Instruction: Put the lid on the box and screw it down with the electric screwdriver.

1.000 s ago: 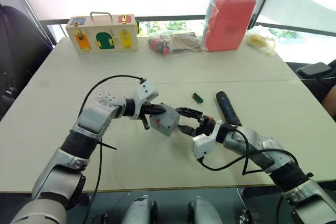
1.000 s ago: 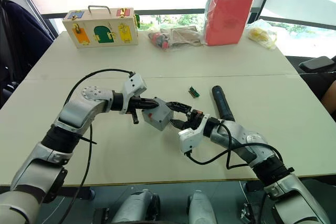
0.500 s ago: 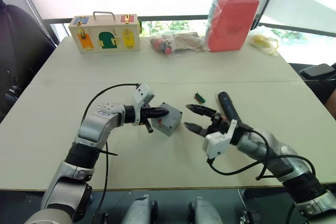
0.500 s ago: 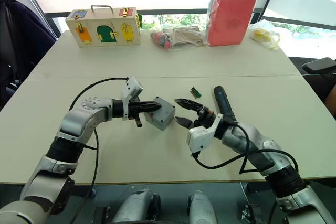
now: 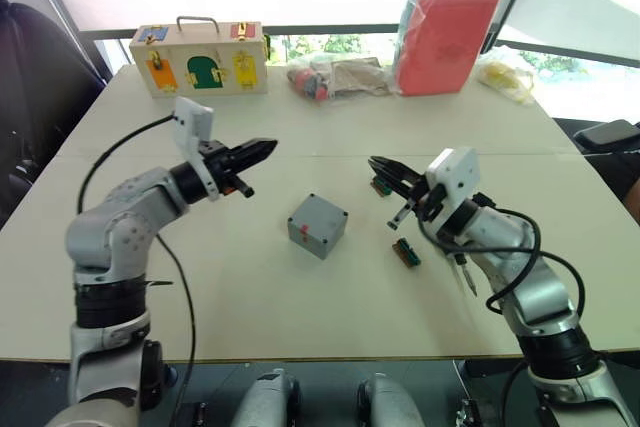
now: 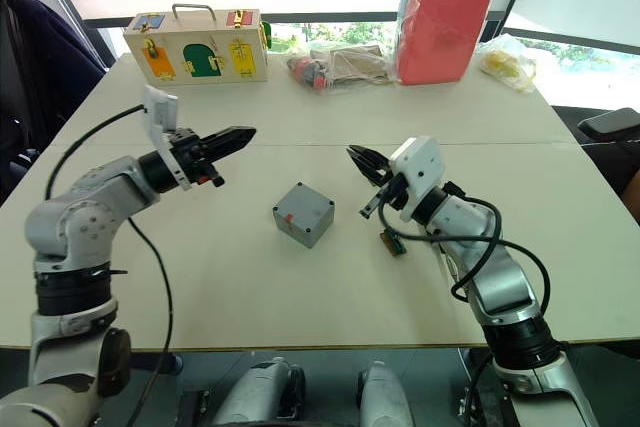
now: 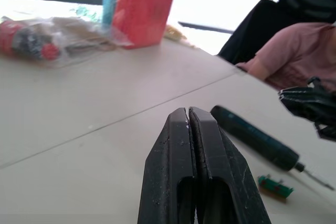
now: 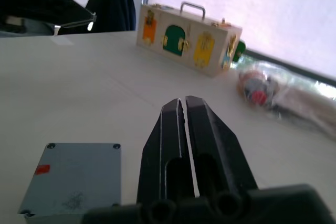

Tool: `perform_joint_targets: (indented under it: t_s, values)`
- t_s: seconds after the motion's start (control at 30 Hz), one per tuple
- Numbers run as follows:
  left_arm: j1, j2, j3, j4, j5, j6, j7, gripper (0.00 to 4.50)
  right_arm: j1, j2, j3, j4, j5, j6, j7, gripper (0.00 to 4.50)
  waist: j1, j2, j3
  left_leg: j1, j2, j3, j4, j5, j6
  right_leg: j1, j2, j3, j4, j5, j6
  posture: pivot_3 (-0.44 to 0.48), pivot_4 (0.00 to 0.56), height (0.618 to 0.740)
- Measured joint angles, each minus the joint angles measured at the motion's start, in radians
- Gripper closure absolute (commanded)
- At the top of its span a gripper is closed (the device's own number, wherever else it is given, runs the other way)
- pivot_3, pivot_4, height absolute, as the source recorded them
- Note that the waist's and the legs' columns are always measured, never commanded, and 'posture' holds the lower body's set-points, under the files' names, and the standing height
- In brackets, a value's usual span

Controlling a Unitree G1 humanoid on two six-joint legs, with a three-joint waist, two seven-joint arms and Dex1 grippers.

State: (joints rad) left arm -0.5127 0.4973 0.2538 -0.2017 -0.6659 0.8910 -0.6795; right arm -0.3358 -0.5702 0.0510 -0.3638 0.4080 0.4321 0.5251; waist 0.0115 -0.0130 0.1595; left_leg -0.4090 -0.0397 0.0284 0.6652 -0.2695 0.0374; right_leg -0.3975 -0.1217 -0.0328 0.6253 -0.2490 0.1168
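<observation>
The grey box stands alone on the table's middle, a red mark on its near side wall. In the right wrist view its flat grey face has small holes at the corners; I cannot tell the lid apart as a separate piece. My left gripper hangs shut and empty in the air, up and to the box's left. To the box's right, my right gripper is shut and empty too. The electric screwdriver lies on the table beyond the right arm, largely hidden behind it in the head views.
Two small green blocks lie right of the box. Along the far edge stand a wooden case with colourful doors, a bag of items and a red pouch. A person's pink sleeve shows beyond the table's right side.
Both grippers have pulled away from the box, which now rests on the table. The left arm rose and drew back left. The right gripper shut and lifted to the right.
</observation>
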Motion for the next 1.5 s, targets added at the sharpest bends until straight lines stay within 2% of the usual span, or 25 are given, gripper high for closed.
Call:
perform_joint_targets:
  t_s: [0.17, 0.37, 0.47, 0.9, 1.17, 1.5]
  values:
    - [0.077, 0.053, -0.090, 0.041, 0.047, -0.024, -0.044, 4.50, 0.021, -0.082, 0.014, -0.096, 0.108, 0.298, 0.042, 4.43, 0.001, 0.000, 0.000, 0.000, 0.000, 0.000, -0.002, -0.001, 0.000, -0.001, -0.002, 0.000, -0.001, -0.001, -0.004, 0.000, 0.150, 0.740]
    - [0.105, 0.044, -0.238, 0.169, 0.163, -0.125, -0.077, 4.50, -0.007, -0.079, 0.142, -0.074, 0.081, 0.427, 0.052, 4.43, -0.001, 0.000, 0.000, -0.004, 0.000, 0.001, -0.004, -0.001, 0.001, -0.007, -0.002, 0.000, -0.005, 0.000, -0.006, 0.000, 0.150, 0.740]
    - [0.106, 0.026, -0.266, 0.185, 0.187, -0.150, -0.079, 4.50, -0.039, -0.057, 0.188, -0.025, 0.039, 0.434, 0.048, 4.43, -0.001, 0.000, 0.000, -0.012, 0.000, 0.001, -0.002, 0.000, 0.000, -0.012, -0.002, -0.001, -0.004, 0.003, -0.004, 0.000, 0.150, 0.740]
    - [0.105, -0.039, -0.349, 0.217, 0.266, -0.218, -0.079, 4.50, -0.137, 0.025, 0.268, 0.168, -0.095, 0.372, 0.086, 4.43, -0.002, 0.000, 0.000, -0.012, 0.000, 0.001, -0.002, 0.000, 0.000, -0.012, -0.001, -0.001, -0.004, 0.004, -0.003, 0.000, 0.150, 0.740]
    - [0.190, -0.034, -0.342, 0.077, 0.261, -0.160, -0.067, 4.50, -0.164, 0.063, 0.269, 0.253, -0.155, 0.309, 0.129, 4.43, -0.007, 0.000, 0.000, -0.012, 0.000, 0.001, -0.002, 0.000, 0.000, -0.012, -0.001, -0.001, -0.004, 0.004, -0.003, 0.000, 0.150, 0.740]
    - [0.260, -0.044, -0.287, -0.006, 0.243, -0.106, 0.004, 4.50, -0.179, 0.103, 0.269, 0.239, -0.171, 0.324, 0.150, 4.43, -0.007, 0.000, 0.000, -0.012, 0.000, 0.001, -0.002, 0.000, 0.000, -0.013, 0.000, -0.001, -0.003, 0.004, -0.003, 0.000, 0.150, 0.740]
